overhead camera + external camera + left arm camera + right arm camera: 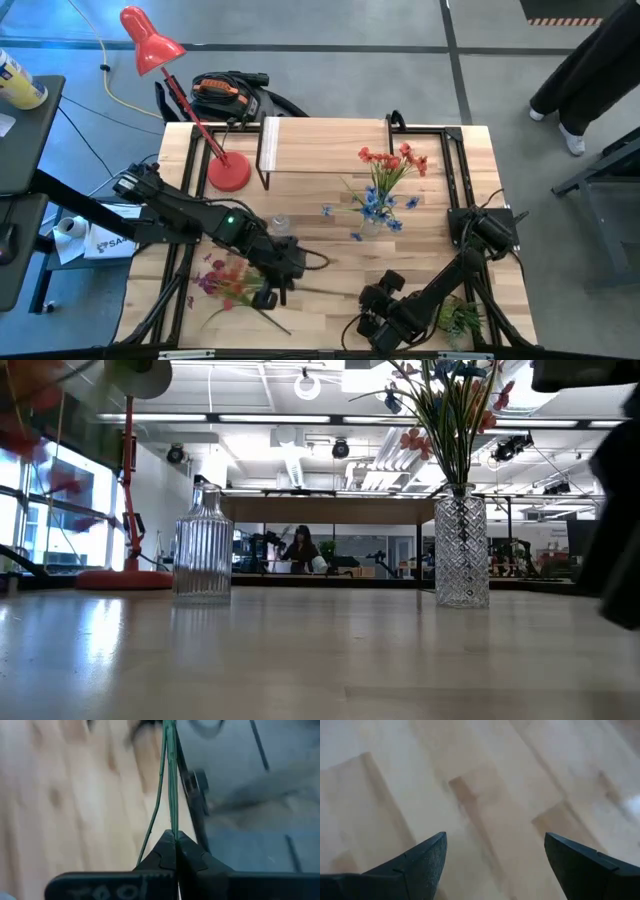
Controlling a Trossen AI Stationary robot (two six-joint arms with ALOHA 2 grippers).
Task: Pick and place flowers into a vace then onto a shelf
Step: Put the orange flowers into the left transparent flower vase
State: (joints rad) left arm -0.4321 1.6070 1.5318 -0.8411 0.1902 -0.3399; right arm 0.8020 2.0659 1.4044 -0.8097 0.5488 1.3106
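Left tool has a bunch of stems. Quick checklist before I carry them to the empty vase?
1. Left tool shut on the flower stems: ok.
2. Ribbed empty vase upright: ok.
3. Filled crystal vase stands apart from it: ok.
4. Right tool open, holding nothing, moving low near the table's near edge: ok.
5. Every stem caught in the grip: cannot tell.
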